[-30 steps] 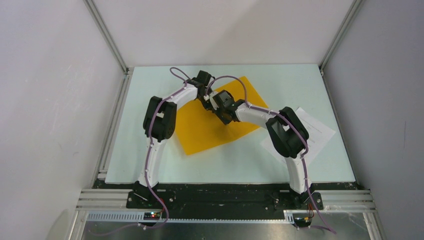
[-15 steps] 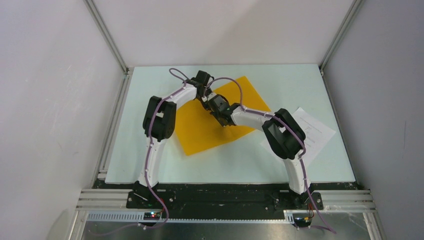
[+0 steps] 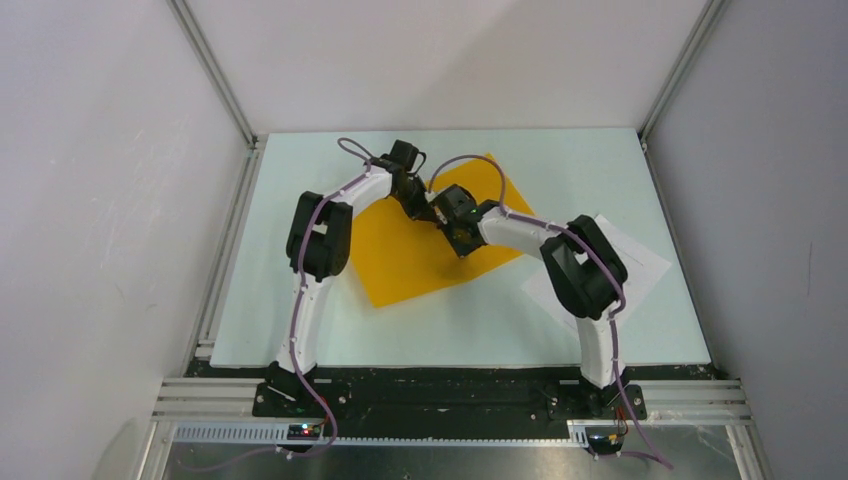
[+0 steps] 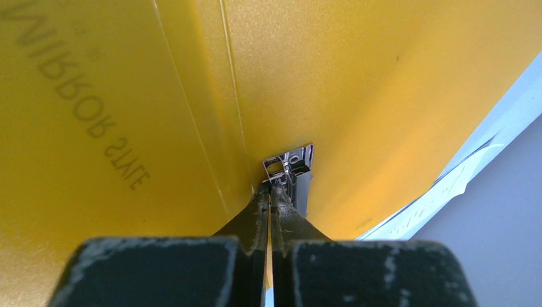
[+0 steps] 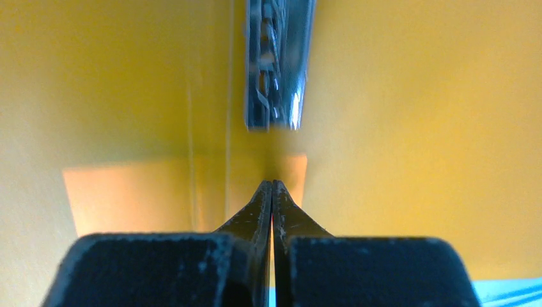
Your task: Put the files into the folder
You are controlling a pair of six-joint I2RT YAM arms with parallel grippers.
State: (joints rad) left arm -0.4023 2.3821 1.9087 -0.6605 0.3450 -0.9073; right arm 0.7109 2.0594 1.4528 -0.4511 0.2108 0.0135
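Note:
The orange-yellow folder [image 3: 415, 265] lies at an angle mid-table, its metal clip where both grippers meet. My left gripper [image 3: 416, 204] is shut at the folder's metal clip, with a thin yellow strip showing between its jaws [image 4: 271, 187]. Close to its right, my right gripper [image 3: 452, 218] is also shut, empty, over the folder, its tips pinched together [image 5: 272, 183]. The files [image 3: 640, 262], white printed sheets, lie flat on the table to the right, partly under the right arm. Their edge shows in the left wrist view [image 4: 441, 192].
The pale table [image 3: 300, 200] is boxed in by white walls with aluminium posts [image 3: 215, 70] at the back corners. A metal clip shows well inside the folder's edges. A black rail [image 3: 440, 385] runs along the near edge.
The right wrist swung left toward the left gripper, then back a little right, and its jaws stayed shut. The left arm has held still.

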